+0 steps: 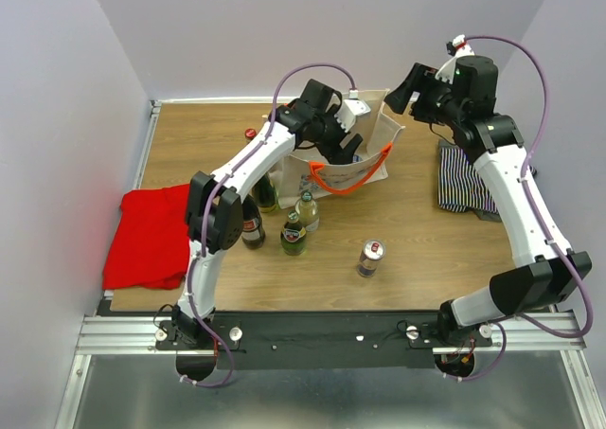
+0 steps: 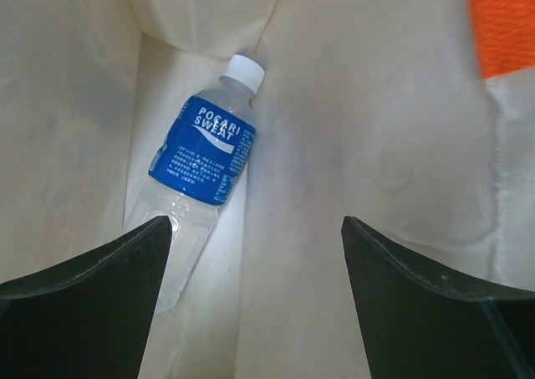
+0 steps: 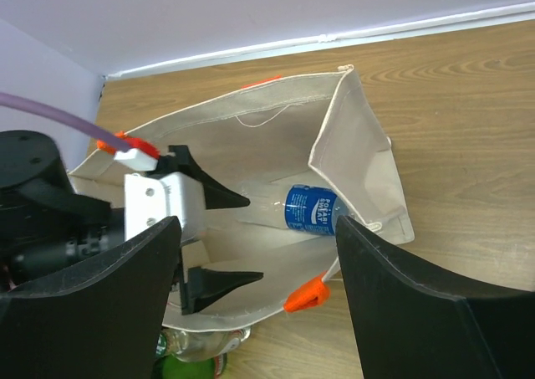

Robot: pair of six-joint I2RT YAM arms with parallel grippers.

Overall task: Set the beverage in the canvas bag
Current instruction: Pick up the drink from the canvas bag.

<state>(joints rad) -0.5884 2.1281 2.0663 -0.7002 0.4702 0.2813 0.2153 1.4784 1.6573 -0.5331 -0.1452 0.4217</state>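
Observation:
The cream canvas bag (image 1: 305,177) with orange handles (image 1: 347,181) stands open at the back middle of the table. A clear bottle with a blue Pocari Sweat label (image 2: 203,157) lies on its side inside the bag, and it also shows in the right wrist view (image 3: 309,207). My left gripper (image 1: 348,150) is open and empty inside the bag (image 2: 359,128), just above the bottle's lower end. My right gripper (image 1: 400,93) is open and empty, held above the bag's right end (image 3: 276,124), looking down on the left gripper (image 3: 255,238).
Several glass bottles (image 1: 294,232) stand in front of the bag's left part, and a can (image 1: 370,257) stands further right. A red cloth (image 1: 151,235) lies at the left edge, a striped cloth (image 1: 469,178) at the right. A small red cap (image 1: 250,134) sits on a bottle left of the bag.

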